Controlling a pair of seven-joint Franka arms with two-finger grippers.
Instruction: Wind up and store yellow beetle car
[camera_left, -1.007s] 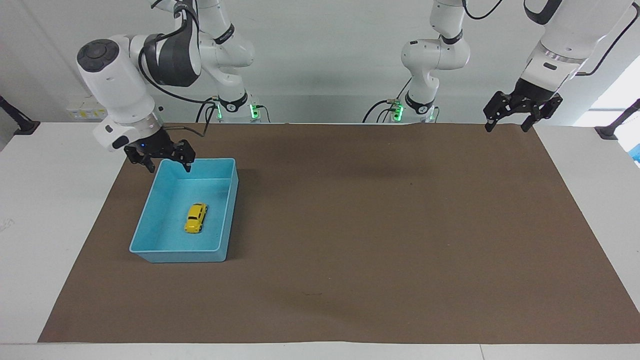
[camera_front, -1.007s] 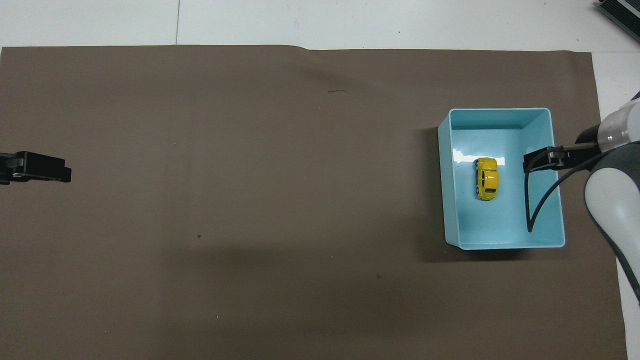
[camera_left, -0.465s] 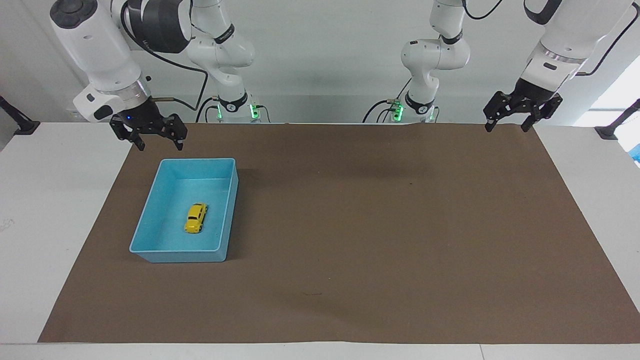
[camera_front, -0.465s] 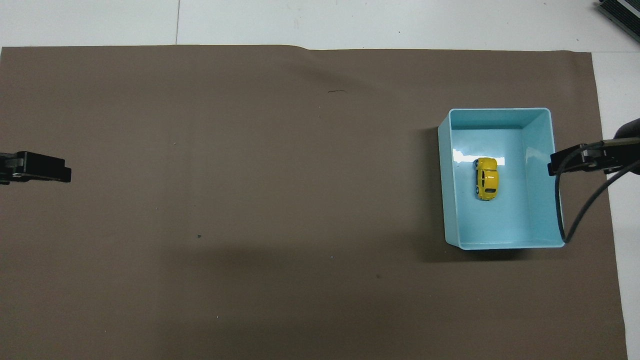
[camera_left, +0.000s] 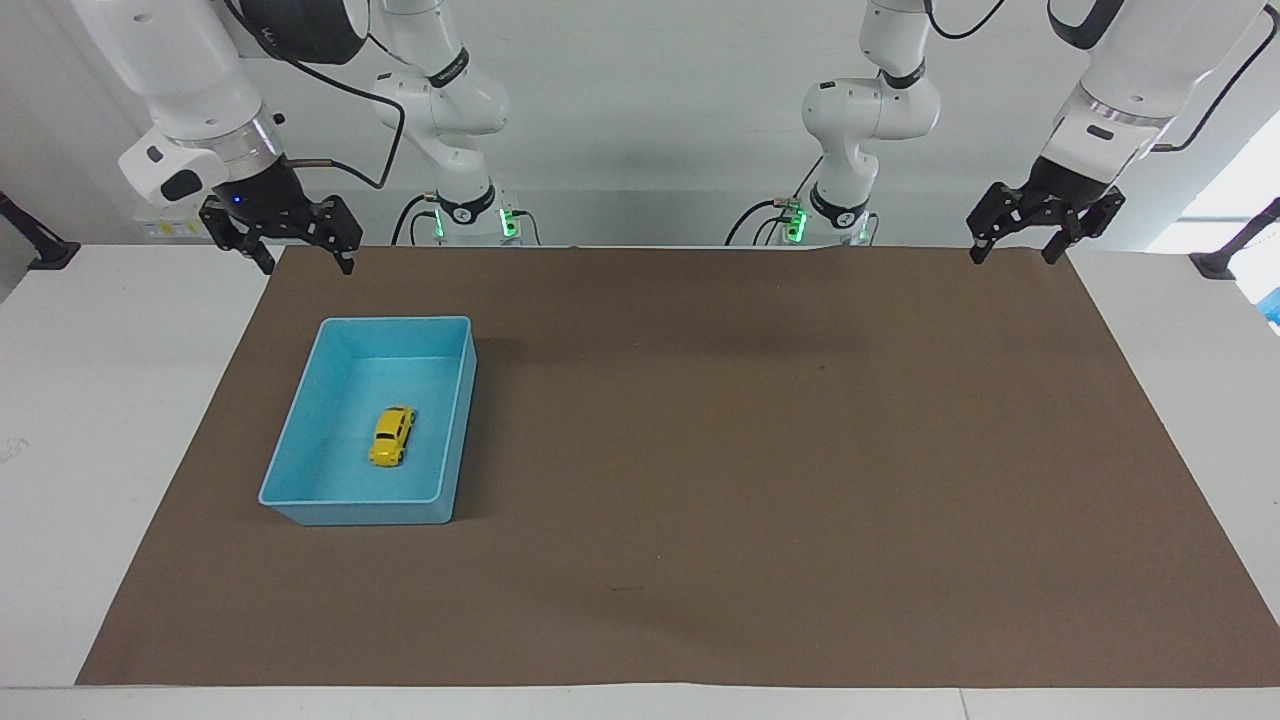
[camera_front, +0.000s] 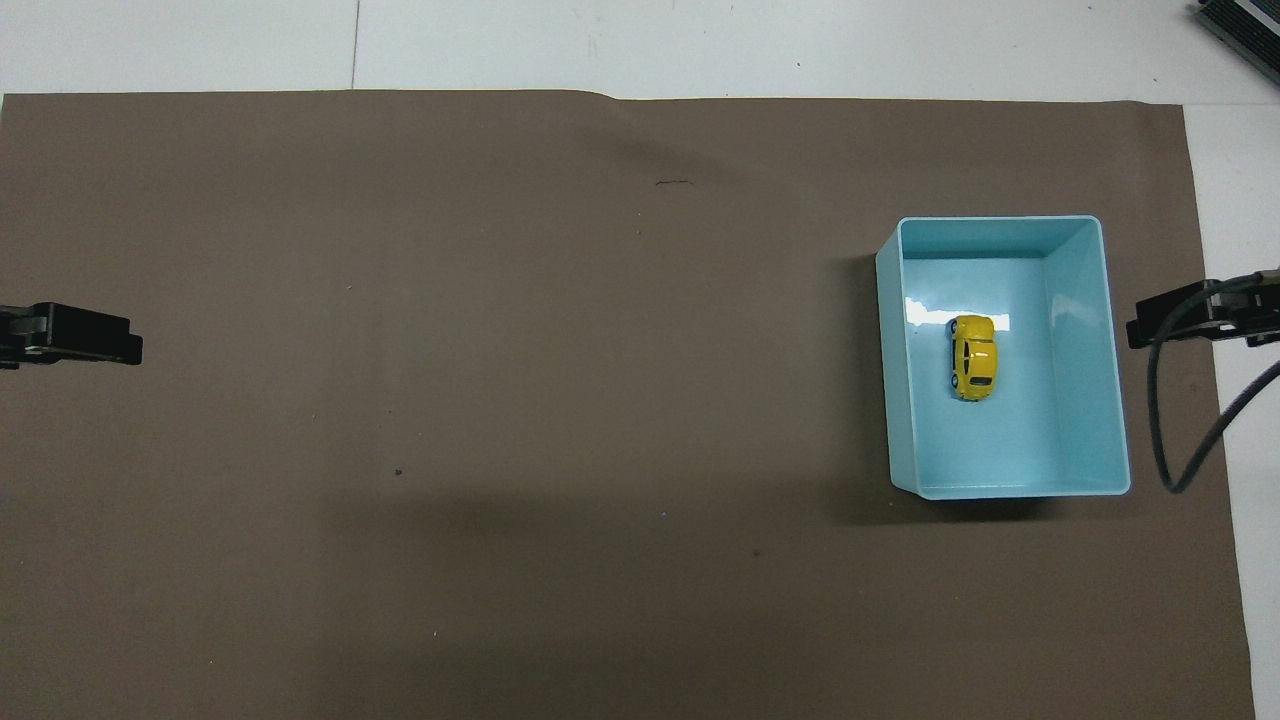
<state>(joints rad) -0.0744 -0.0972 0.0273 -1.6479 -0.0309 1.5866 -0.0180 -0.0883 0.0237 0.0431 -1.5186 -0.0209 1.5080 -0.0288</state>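
From across the table you see the yellow beetle car (camera_left: 391, 436) lying on the floor of the blue bin (camera_left: 300, 440), touching no wall. Your right gripper (camera_left: 280, 240) hangs with fingers apart over the brown mat's (camera_left: 750, 450) edge; your left gripper (camera_left: 1045, 228) waits, also spread.

From above, the car (camera_front: 973, 357) sits mid-bin (camera_front: 1085, 330). If wound, it could roll into a wall.

White desk (camera_left: 120, 400) carries a brown mat (camera_left: 760, 480) covering most of the frame. One blue bin (camera_left: 300, 440) sits on the mat, centre-left in the facing view.
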